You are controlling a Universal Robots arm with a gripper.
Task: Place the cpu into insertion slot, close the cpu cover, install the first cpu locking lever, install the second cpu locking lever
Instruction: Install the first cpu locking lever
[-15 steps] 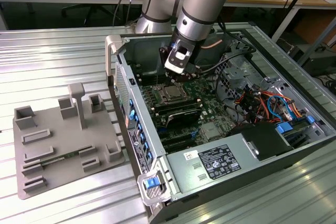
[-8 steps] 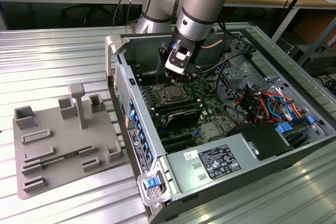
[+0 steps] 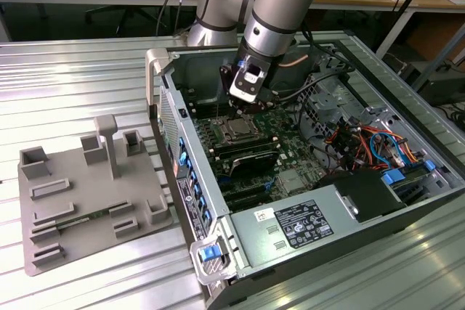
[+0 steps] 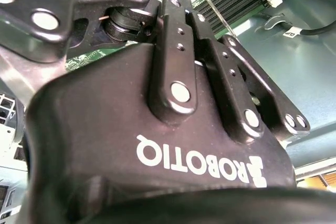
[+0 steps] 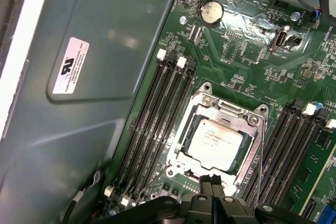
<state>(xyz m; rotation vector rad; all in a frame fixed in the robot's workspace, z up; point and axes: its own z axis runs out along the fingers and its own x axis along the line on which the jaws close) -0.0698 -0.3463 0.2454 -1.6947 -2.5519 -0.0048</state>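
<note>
A ribbed metal table [image 3: 80, 78] bears an open computer case [image 3: 240, 252]. Inside, the cpu [image 5: 215, 142] sits in the insertion slot [image 5: 185, 141] under the lowered cpu cover [image 5: 227, 114]. Just above its edge the gripper [image 5: 214, 180] hangs with fingers pressed together, and the arm [image 3: 280, 5] slants steeply down.

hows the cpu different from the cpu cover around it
The cpu is a solid plate with print on its face; the cpu cover is an open frame with a window. The cpu cover is larger and rings the cpu. Both are square and silver-grey metal.
</note>
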